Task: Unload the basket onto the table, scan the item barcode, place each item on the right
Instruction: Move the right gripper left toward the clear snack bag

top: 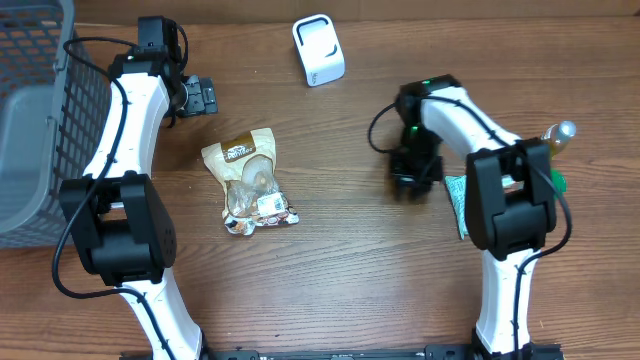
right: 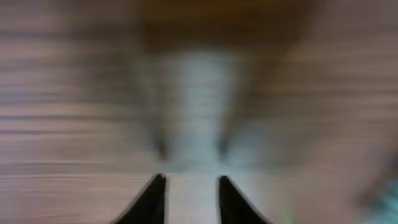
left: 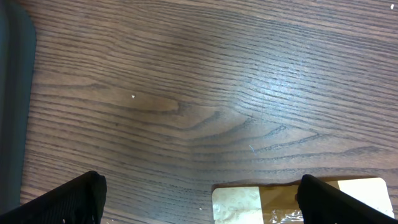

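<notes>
Tan-and-clear snack bag (top: 250,182) lying flat mid-table, white scanner (top: 318,50) standing near far edge

Dark wood-grain table (top: 330,260); grey mesh basket (top: 30,120) at left edge; white scanner (top: 318,50) at far centre; clear snack packet (top: 248,182) lying flat left of centre; bottle (top: 558,135) and green packet (top: 453,205) at right, both partly hidden.

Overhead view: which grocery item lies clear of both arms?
The snack bag mid-table; the bottle and green packet are partly hidden under the right arm.
</notes>
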